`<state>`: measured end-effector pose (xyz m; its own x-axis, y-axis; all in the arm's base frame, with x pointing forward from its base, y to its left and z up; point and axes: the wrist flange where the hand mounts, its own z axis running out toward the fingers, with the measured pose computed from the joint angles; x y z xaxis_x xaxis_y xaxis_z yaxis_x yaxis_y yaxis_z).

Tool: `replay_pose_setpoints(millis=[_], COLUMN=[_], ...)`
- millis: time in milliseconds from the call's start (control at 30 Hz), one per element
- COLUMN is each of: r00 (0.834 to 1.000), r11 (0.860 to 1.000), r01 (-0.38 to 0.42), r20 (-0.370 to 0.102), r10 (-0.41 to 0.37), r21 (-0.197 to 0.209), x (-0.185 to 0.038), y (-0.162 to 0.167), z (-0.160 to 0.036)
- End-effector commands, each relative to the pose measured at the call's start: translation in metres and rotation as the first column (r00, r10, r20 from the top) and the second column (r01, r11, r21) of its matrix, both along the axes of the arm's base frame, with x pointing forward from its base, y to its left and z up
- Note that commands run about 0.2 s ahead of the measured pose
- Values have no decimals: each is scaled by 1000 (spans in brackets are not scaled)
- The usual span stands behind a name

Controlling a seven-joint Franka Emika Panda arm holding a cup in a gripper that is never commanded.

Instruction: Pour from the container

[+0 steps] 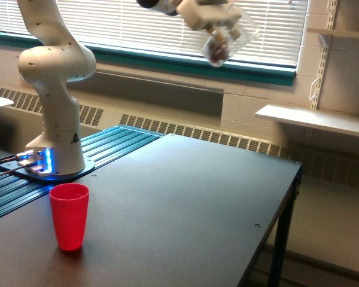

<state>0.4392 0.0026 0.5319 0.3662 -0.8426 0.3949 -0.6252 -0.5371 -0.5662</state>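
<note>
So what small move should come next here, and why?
Probably carry the clear container down and toward the exterior view's left, over the red cup. The pincer holds it high near the blinds, far from the cup, which stands upright on the table.

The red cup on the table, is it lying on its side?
No, the red cup stands upright on the dark table, with its open mouth facing up.

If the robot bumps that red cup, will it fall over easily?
Probably yes. The red cup is tall and narrower at the bottom than at its rim, so it looks tippy. It seems to be thin plastic and looks empty from this view, so it is likely light. On the smooth dark table it might slide a little first, then topple and roll in a curve.
</note>
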Motion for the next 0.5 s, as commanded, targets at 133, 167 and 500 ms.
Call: replay_pose_setpoints(millis=[133,167,500], r00=[970,965,892], r11=[969,962,888], r01=[217,239,420], r20=[-135,-146,-264], r10=[-200,-219,-367], r21=[121,135,186], x=[-44,-49,-113], y=[-44,-48,-81], z=[-58,-63,-117])
